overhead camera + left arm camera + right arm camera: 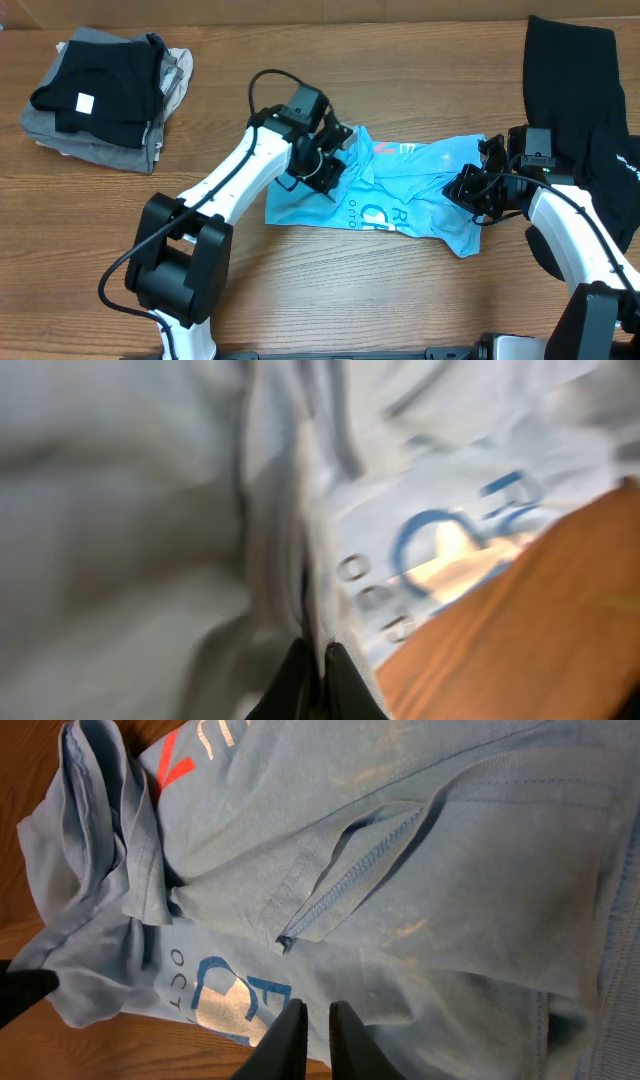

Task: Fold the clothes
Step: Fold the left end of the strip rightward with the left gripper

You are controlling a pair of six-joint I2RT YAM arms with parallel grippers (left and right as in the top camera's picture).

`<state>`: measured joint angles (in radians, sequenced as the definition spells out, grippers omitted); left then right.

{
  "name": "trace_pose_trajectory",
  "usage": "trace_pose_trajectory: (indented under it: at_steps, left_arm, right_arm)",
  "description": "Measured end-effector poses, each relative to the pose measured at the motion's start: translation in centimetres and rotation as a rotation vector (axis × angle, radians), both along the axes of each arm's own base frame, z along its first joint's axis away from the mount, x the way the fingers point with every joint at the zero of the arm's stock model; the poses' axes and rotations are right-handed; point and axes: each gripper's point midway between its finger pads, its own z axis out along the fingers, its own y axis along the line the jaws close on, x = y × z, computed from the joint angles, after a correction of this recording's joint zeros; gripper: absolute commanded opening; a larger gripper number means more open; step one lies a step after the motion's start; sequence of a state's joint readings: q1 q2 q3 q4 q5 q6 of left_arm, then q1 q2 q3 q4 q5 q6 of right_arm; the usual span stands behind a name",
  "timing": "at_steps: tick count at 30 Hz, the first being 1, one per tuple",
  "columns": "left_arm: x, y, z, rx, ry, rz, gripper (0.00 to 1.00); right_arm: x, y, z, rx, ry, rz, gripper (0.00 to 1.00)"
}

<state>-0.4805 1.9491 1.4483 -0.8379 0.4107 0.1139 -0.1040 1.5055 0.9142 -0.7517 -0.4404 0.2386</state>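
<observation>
Count: 2 grippers; 1 light blue short-sleeved T-shirt (pixel 420 175); 1 black garment (pixel 570 80); 1 stack of folded garments (pixel 100 100); 1 wooden table (pixel 400 300).

T-shirt: mid-table, betw. the 2 grippers, crumpled and partly doubled over, long axis left-right. Blue-and-white print w/ large letters near front edge; red-and-white lettering near back edge, left part. Rt wrist view (pixel 450 870): stitched hem folded back on the body, bunched folds at one side, bare wood (pixel 100 1055) beyond. Lt wrist view (pixel 450 510): blurred, print visible, wood (pixel 530 620) beside it.

Left gripper (pixel 330 165): on T-shirt's left part. Tips together (pixel 315 675), thin ridge of pale cloth pinched betw. them.

Right gripper (pixel 470 190): at T-shirt's right edge, near black garment. Fingers nearly together (pixel 317 1035), narrow slit only, blue cloth seen through slit. Cloth gripped or not: cannot tell.

Black garment: far right of table, spread back-to-front, small white lettering near right edge.

Stack: back-left corner, well apart from T-shirt. Black piece w/ small white label on top, grey pieces under.
</observation>
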Motion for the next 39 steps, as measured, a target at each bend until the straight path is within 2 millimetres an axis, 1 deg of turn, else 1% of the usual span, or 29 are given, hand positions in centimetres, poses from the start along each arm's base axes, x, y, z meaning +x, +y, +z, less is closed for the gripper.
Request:
trace_pose_trajectory:
  at_steps: [6,7,8,9,11,12,13,14,16,18,20,22,23,25,27,30,33,35,36,39]
  left_arm:
    - [-3.7,-3.9,0.1,-0.010,0.026,-0.119,0.04]
    - [-4.4,-4.6,0.1,-0.009,0.026,-0.141,0.07]
    - [-5.1,-5.2,0.1,-0.007,0.025,-0.164,0.12]
    - [-5.6,-5.7,0.1,-0.005,0.024,-0.181,0.22]
    - [-6.7,-6.6,0.0,0.004,0.019,-0.218,0.67]
    - [-7.2,-6.9,-0.1,0.011,0.019,-0.228,0.93]
    - [-7.6,-7.2,-0.1,0.016,0.019,-0.240,1.00]
    - [-8.0,-7.4,-0.2,0.024,0.017,-0.253,1.00]
    - [-8.2,-7.5,-0.3,0.033,0.015,-0.258,1.00]
    - [-8.0,-7.3,-0.3,0.040,0.014,-0.246,1.00]
    - [-7.9,-6.6,-0.3,0.057,0.028,-0.230,1.00]
    - [-7.4,-5.6,0.2,0.085,0.047,-0.201,1.00]
    - [-7.0,-5.0,0.7,0.099,0.053,-0.184,1.00]
    - [-5.4,-4.1,2.4,0.118,0.037,-0.143,1.00]
    - [-3.4,-3.3,4.7,0.123,0.001,-0.102,1.00]
    - [-0.3,-1.5,8.2,0.136,-0.070,-0.030,1.00]
    - [2.2,0.7,10.6,0.163,-0.135,0.041,1.00]
    - [3.2,2.2,11.4,0.185,-0.155,0.080,1.00]
    - [3.7,3.0,11.7,0.196,-0.160,0.099,1.00]
    - [4.6,5.2,11.9,0.222,-0.158,0.151,1.00]
  right_arm:
    - [-0.1,0.0,0.0,0.000,0.006,-0.001,0.12]
    - [-0.3,0.0,-0.1,0.001,0.016,0.000,0.12]
    - [-0.5,0.1,-0.1,0.002,0.026,0.000,0.12]
    - [-0.7,0.1,-0.1,0.003,0.033,0.000,0.12]
    - [-0.9,-0.1,0.2,0.004,0.050,-0.005,0.13]
    - [-0.8,-0.3,0.6,0.004,0.050,-0.012,0.20]
    - [-0.4,-0.7,1.0,0.003,0.046,-0.028,0.29]
    - [0.0,-1.3,1.5,-0.001,0.033,-0.041,0.38]
    - [0.5,-2.5,1.9,-0.012,0.017,-0.069,0.45]
    - [0.6,-3.9,1.9,-0.029,0.017,-0.109,0.51]
    - [0.4,-5.2,1.6,-0.059,0.028,-0.140,0.61]
    - [0.2,-6.2,1.4,-0.097,0.037,-0.161,0.72]
    - [0.2,-6.6,1.3,-0.112,0.039,-0.165,0.76]
    - [0.2,-7.0,1.1,-0.140,0.037,-0.165,0.81]
    - [0.4,-7.5,0.8,-0.166,0.039,-0.168,0.86]
    - [0.8,-8.1,-0.2,-0.198,0.048,-0.173,0.93]
    - [1.2,-8.6,-1.9,-0.215,0.078,-0.177,0.97]
    - [1.4,-8.8,-2.7,-0.220,0.092,-0.176,0.97]
    - [1.4,-8.9,-3.5,-0.223,0.110,-0.175,0.97]
    - [1.2,-8.8,-4.8,-0.218,0.144,-0.169,0.96]
